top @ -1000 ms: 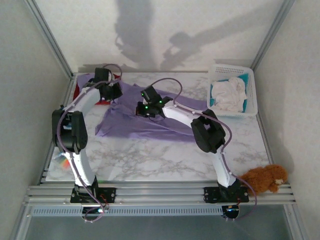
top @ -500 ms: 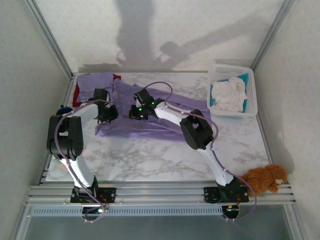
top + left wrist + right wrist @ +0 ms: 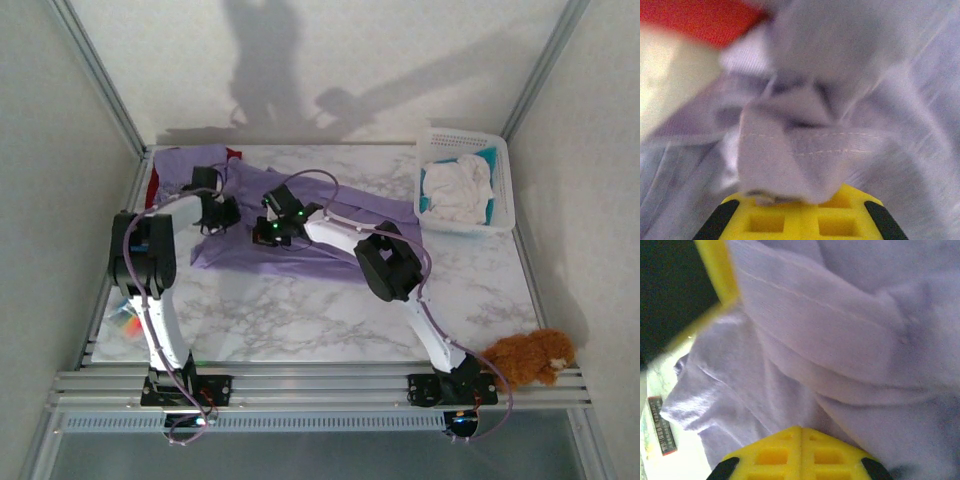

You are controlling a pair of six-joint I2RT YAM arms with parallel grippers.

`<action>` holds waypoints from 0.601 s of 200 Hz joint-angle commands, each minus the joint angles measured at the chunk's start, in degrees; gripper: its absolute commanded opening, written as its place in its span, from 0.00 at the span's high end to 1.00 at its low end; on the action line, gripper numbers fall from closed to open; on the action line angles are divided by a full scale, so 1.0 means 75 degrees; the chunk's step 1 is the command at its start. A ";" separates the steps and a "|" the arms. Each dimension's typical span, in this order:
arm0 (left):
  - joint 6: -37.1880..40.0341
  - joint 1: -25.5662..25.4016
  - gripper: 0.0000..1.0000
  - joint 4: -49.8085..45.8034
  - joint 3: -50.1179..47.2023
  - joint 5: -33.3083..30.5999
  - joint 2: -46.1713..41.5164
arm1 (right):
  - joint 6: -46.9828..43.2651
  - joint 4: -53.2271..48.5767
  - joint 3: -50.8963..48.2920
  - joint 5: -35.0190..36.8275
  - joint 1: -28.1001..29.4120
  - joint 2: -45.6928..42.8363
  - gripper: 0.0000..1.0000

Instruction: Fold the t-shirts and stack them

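A large lavender t-shirt lies spread and rumpled across the back half of the marble table. My left gripper is at its left part, shut on a hemmed fold of the lavender cloth. Just to the right, my right gripper is also shut, with lavender cloth running out from its closed tips. Another lavender t-shirt lies at the back left corner on a red one. Red cloth shows at the upper left of the left wrist view.
A white basket with white and teal cloth stands at the back right. A brown plush toy lies on the front rail at the right. Something small and colourful sits at the table's left edge. Metal frame posts and walls enclose the table.
The left gripper came forward from the back corner, uncovering the back-left shirts. The right gripper moved left. The lavender shirt's left part stayed about where it was.
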 commanded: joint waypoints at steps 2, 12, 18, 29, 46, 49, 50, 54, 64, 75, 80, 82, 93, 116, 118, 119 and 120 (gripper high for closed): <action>-0.0091 -0.0052 1.00 -0.0110 0.1278 0.0236 0.0606 | 0.0457 0.0677 -0.1185 0.0156 0.0173 -0.0556 1.00; -0.0201 -0.0069 1.00 -0.0165 0.1867 0.0481 0.0963 | 0.0546 0.0929 -0.1564 0.0190 0.0258 -0.0664 1.00; -0.0302 -0.0091 1.00 -0.0232 0.2225 0.0613 0.1154 | 0.0567 0.0964 -0.1683 0.0183 0.0289 -0.0692 1.00; -0.0479 -0.0172 1.00 -0.0305 0.2824 0.0750 0.1466 | 0.0503 0.0889 -0.1766 0.0197 0.0348 -0.0730 1.00; -0.0559 -0.0342 1.00 -0.0538 0.3726 0.0762 0.1902 | 0.0380 0.0791 -0.1813 0.0269 0.0406 -0.0801 1.00; -0.0561 -0.0371 1.00 -0.0608 0.3885 0.0763 0.1984 | 0.0359 0.0781 -0.1818 0.0277 0.0410 -0.0818 1.00; -0.0560 -0.0381 1.00 -0.0625 0.3937 0.0761 0.2008 | 0.0352 0.0774 -0.1815 0.0280 0.0413 -0.0821 1.00; -0.0571 -0.0406 1.00 -0.0694 0.4118 0.0751 0.2102 | 0.0326 0.0749 -0.1808 0.0302 0.0414 -0.0842 1.00; -0.0596 -0.0455 1.00 -0.0820 0.4413 0.0737 0.2217 | 0.0237 0.0699 -0.1799 0.0368 0.0400 -0.0916 1.00; -0.0566 -0.0506 1.00 -0.0904 0.4443 0.0639 0.2132 | 0.0094 0.0639 -0.1745 0.0433 0.0394 -0.1024 1.00; -0.0512 -0.0530 1.00 -0.0919 0.4361 0.0556 0.2026 | 0.0041 0.0628 -0.1732 0.0509 0.0397 -0.1080 1.00; -0.0495 -0.0541 1.00 -0.0933 0.4322 0.0512 0.1975 | 0.0035 0.0627 -0.1732 0.0519 0.0400 -0.1093 1.00; -0.0400 -0.0565 1.00 -0.0914 0.3928 0.0301 0.1584 | -0.0098 0.0630 -0.1674 0.0658 0.0392 -0.1186 1.00; -0.0308 -0.0565 1.00 -0.0673 0.2472 -0.0251 0.0348 | -0.0182 0.0556 -0.1228 0.0640 0.0300 -0.0946 1.00; -0.0303 -0.0567 1.00 -0.0652 0.2309 -0.0296 0.0219 | -0.0182 0.0557 -0.1210 0.0643 0.0299 -0.0932 1.00; -0.0302 -0.0567 1.00 -0.0647 0.2229 -0.0307 0.0153 | -0.0188 0.0551 -0.1195 0.0644 0.0293 -0.0920 1.00; -0.0302 -0.0567 1.00 -0.0638 0.2153 -0.0342 0.0091 | -0.0192 0.0547 -0.1149 0.0637 0.0297 -0.0904 1.00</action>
